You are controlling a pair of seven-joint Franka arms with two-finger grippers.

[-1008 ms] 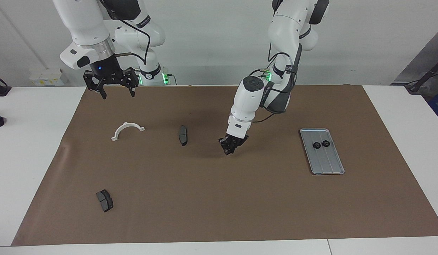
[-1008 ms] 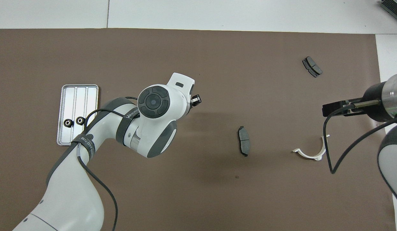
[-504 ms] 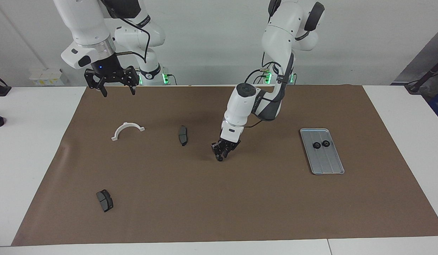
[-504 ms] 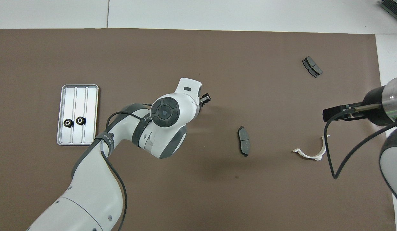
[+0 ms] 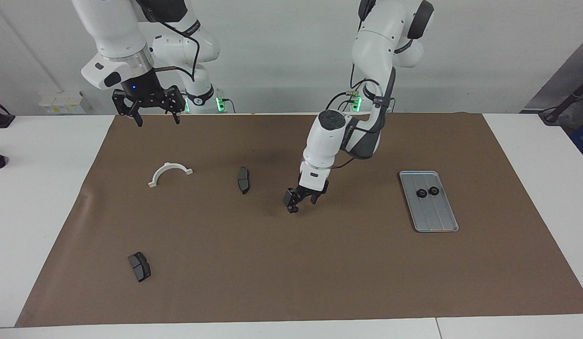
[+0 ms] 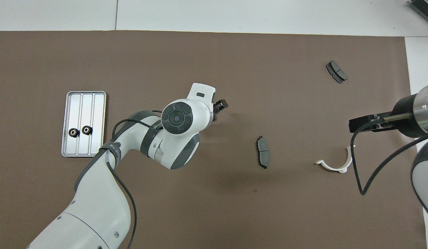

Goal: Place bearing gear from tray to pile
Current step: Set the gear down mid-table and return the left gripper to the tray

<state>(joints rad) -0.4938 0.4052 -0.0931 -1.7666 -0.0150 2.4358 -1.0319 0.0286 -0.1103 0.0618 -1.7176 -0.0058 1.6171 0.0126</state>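
Left hand (image 5: 300, 203) is hanging low over the brown mat at mid-worktop, fingers apart around a small dark part, too small to identify.
Two bearing gears (image 5: 427, 191) are sitting side by side in the tray (image 5: 435, 221) toward the left arm's end; the pile (image 5: 170, 173) is lying scattered toward the right arm's end, where the right hand (image 5: 156, 120) is waiting raised, fingers apart, its fingertips hidden in the overhead view.
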